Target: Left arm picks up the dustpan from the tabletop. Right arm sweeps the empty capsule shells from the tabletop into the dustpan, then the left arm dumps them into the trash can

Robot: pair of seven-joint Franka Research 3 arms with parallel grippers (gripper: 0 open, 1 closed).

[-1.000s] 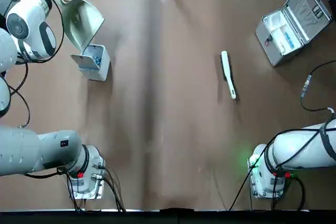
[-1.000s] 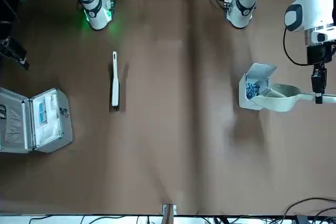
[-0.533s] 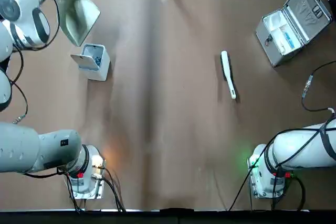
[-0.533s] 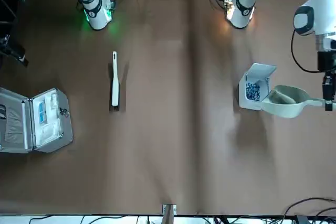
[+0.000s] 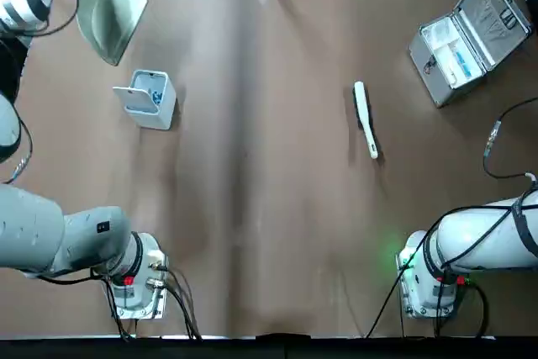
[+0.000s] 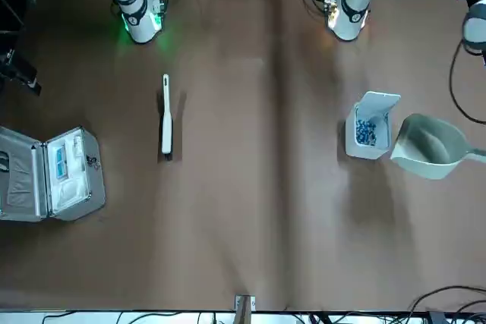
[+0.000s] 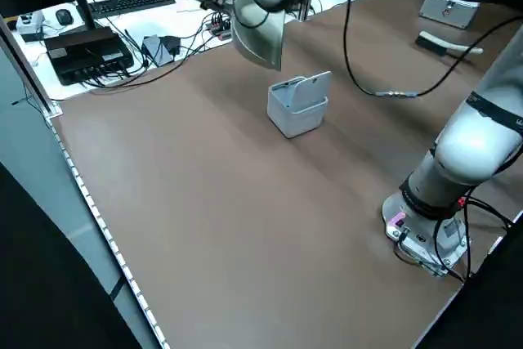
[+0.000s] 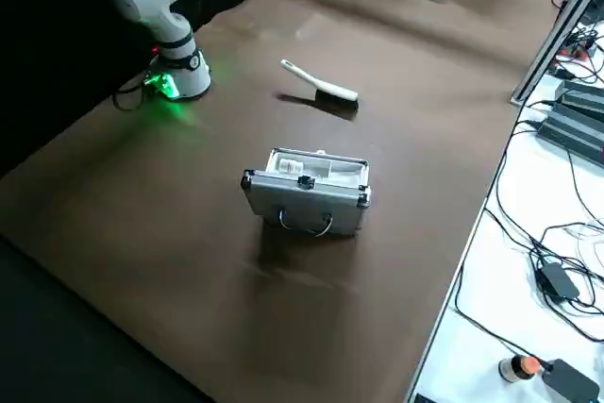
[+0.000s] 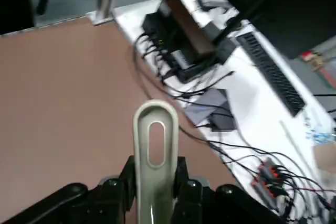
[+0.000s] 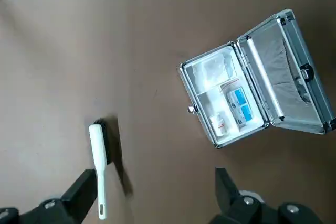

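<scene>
The brown tabletop (image 5: 277, 208) spreads under both arms. The left arm (image 5: 34, 233) reaches to the table's far left corner in the top view, and the right arm (image 5: 487, 241) stays folded back near its base. A grey hinged metal case (image 5: 471, 35) lies open at the far right side, with small white and blue items inside; any printing on them is too small to read. The dustpan (image 5: 108, 13) is lifted clear of the table, beyond and to the outside of the trash can (image 5: 150, 100) and apart from it. The left gripper (image 9: 152, 182) is clamped on the dustpan's handle, a finger (image 9: 123, 177) pressed to each side just below the loop end; only the left wrist and left side views show this grip, since the top and front views cut the gripper off at the frame edge. The front view shows the scoop empty, the side view shows it tilted mouth down. The trash can stands upright with its lid flipped up, and the top and front views show the bluish capsule shells (image 6: 366, 132) lying inside it. The white brush (image 5: 366, 119) lies flat mid-table on the right side, touched by nothing. The right gripper (image 10: 152, 192), seen in its wrist view and the right side view, hangs well above the brush and case with its fingers spread wide apart, holding nothing.
</scene>
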